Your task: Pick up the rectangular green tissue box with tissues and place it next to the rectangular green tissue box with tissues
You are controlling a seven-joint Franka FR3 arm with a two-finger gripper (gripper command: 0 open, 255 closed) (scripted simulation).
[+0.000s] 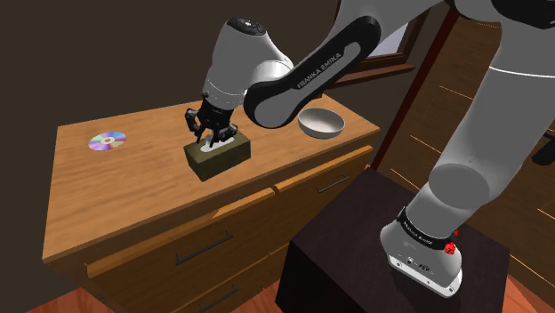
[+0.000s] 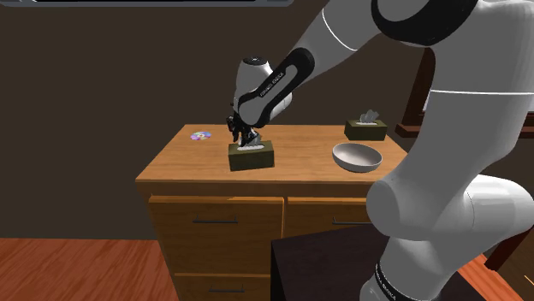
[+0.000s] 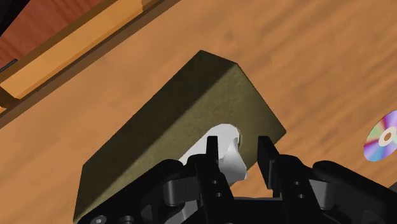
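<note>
Two olive-green tissue boxes sit on the wooden dresser's tabletop (image 1: 133,191). The one I have to move (image 3: 191,108) is directly under the tool (image 3: 238,145), standing flat. The tool's fingers are apart by a narrow gap and have hold of nothing. The white tissue tuft (image 3: 228,147) sticks up between them, brushing or nearly brushing one finger.

My main worry is that gap. It looks narrower than the box, so if I close here I would probably pinch only the tuft. A lift would then draw a tissue out and leave the box where it is. Pushing lower at this opening could set the fingertips on the cardboard top and dent it, or skid the box along the wood.

The second tissue box (image 2: 365,128) is well away from the tool, past a pale bowl (image 2: 357,156) that lies between the two. A low carry could clip that bowl. The second box also sits near the tabletop's far end, so a careless release there might drop my box off the edge. A shiny disc (image 3: 382,135) lies off to the tool's other side, clear of that route.

Both boxes show white tissue poking from the top slot. The bowl looks empty to me. The dresser drawers are shut, so I cannot see what they hold.
</note>
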